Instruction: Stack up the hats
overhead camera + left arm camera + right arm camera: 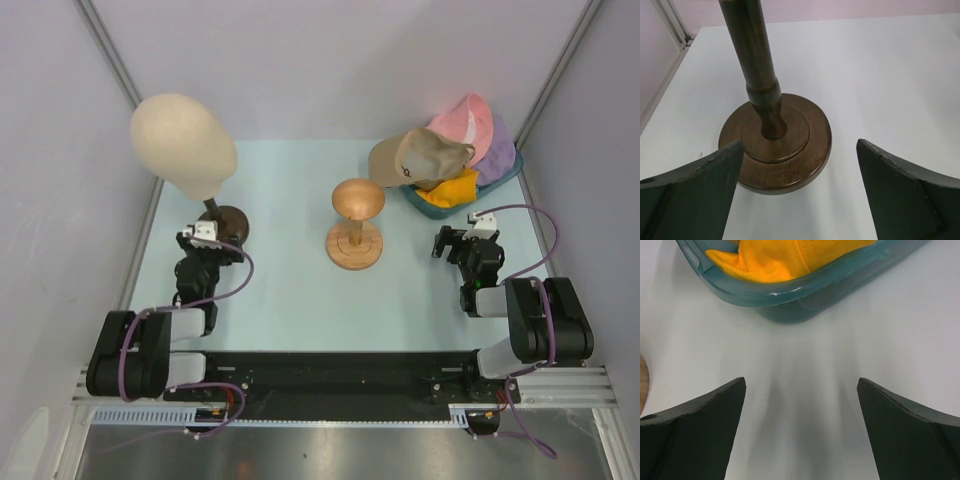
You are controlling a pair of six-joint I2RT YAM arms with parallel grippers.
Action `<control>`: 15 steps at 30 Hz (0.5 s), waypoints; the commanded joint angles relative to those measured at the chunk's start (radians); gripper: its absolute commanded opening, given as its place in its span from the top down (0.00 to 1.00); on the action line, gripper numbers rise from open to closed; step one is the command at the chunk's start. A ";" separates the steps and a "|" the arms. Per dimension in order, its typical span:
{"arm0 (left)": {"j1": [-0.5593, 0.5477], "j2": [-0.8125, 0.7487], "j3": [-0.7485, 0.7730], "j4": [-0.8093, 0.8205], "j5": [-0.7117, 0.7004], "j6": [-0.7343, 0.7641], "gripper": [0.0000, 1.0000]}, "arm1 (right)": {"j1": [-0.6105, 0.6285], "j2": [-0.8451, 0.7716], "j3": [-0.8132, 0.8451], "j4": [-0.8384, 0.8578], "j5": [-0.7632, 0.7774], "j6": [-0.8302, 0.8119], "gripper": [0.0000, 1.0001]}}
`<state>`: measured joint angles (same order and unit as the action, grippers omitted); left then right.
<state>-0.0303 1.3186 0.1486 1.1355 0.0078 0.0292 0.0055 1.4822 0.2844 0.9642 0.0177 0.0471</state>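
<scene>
Four soft hats (pixel 466 122) lie heaped in the teal tub (pixel 428 209), tan cap (pixel 415 157) uppermost. Light and floppy, I judge, so I'd pinch a brim. My right gripper (pixel 801 386) gapes just short of the tub; my left gripper (pixel 800 146), well apart from it, gapes too.

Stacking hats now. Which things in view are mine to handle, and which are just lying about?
For the job: grey-taupe cap, pink cap, lilac hat, yellow-orange hat, all heaped together far right.
Lying about: teal plastic tub holding them, cream mannequin head on its dark wooden stand, light wooden stand mid-table.
</scene>
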 commanded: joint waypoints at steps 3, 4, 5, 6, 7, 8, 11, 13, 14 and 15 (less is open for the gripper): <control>-0.003 -0.315 -0.003 -0.185 0.063 0.038 0.00 | 0.002 -0.003 -0.001 0.082 0.007 -0.024 0.00; -0.003 -0.420 0.006 -0.283 0.031 0.044 0.00 | 0.004 -0.005 -0.001 0.082 0.008 -0.023 0.00; -0.003 -0.485 0.017 -0.339 0.012 0.052 0.00 | 0.002 -0.005 0.002 0.080 0.024 -0.013 0.01; -0.003 -0.540 0.028 -0.394 -0.005 0.052 0.00 | 0.002 -0.008 0.013 0.059 0.037 -0.012 0.00; -0.003 -0.591 0.061 -0.508 -0.044 0.049 0.00 | 0.002 -0.022 0.012 0.056 0.085 -0.009 0.00; -0.003 -0.687 0.084 -0.573 -0.087 0.048 0.00 | 0.023 -0.072 0.006 0.050 0.126 -0.006 0.00; -0.003 -0.789 0.192 -0.827 -0.162 0.034 0.00 | 0.048 -0.236 -0.010 -0.069 0.237 -0.004 0.00; -0.003 -0.806 0.280 -1.000 -0.183 0.015 0.00 | 0.050 -0.324 0.044 -0.190 0.283 0.044 0.00; -0.003 -0.799 0.313 -1.057 -0.195 0.005 0.00 | 0.039 -0.376 0.091 -0.402 0.315 0.109 0.00; -0.003 -0.791 0.348 -1.176 -0.198 -0.006 0.00 | 0.030 -0.445 0.208 -0.530 0.329 0.162 0.00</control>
<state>-0.0322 0.5220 0.3546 0.3759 -0.1108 0.0521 0.0494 1.2171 0.2901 0.7959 0.1909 0.0711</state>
